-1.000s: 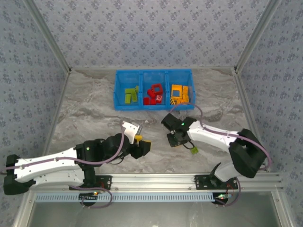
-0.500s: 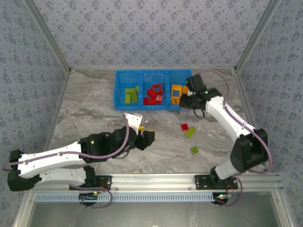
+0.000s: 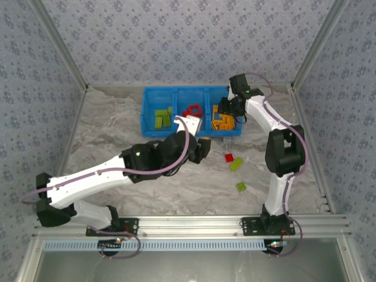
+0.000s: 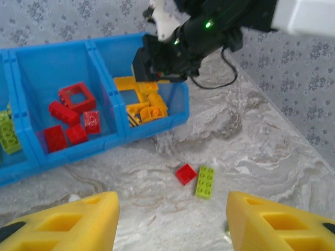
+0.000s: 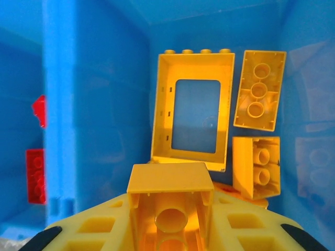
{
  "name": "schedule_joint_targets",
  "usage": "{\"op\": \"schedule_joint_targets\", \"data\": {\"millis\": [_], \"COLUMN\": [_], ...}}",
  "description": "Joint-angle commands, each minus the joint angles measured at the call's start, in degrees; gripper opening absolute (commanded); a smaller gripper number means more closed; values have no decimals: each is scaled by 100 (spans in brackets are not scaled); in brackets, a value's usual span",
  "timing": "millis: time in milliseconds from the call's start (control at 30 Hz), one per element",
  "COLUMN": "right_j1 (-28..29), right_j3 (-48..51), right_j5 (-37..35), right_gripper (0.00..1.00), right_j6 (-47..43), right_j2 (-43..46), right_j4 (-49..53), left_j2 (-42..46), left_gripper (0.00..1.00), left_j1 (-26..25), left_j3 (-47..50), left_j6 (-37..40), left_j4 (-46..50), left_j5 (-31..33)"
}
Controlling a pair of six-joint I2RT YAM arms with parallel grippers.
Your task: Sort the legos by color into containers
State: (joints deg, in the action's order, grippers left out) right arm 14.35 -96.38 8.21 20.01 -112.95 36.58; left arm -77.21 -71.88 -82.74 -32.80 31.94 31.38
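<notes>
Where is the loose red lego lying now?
In the top view, the red lego lies on the table right of centre, just in front of the blue bin, close beside a lime green lego.

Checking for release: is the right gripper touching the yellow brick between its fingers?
Touching. The right wrist view shows the yellow brick wedged between the two fingers of the right gripper, flush against both.

grey marbled table [image 3: 111,132], walls [image 3: 176,41] with blue-grey floral wallpaper on three sides, metal posts [image 3: 57,44] in back corners, metal rail [image 3: 194,221] along near edge
</notes>
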Motion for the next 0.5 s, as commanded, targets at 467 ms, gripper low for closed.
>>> {"op": "schedule_joint_targets", "data": {"millis": [467], "right_j1": [244], "right_j3": [-2186], "right_j5": [-2663], "right_gripper": [34], "right_j6": [-579], "right_j2": [-1717], "right_j4": [852], "left_j2": [-262], "left_gripper": [56], "left_j1": [404], "left_j3": [-184], "left_j6": [446], "left_j4": [-364], "left_j5": [-655]}}
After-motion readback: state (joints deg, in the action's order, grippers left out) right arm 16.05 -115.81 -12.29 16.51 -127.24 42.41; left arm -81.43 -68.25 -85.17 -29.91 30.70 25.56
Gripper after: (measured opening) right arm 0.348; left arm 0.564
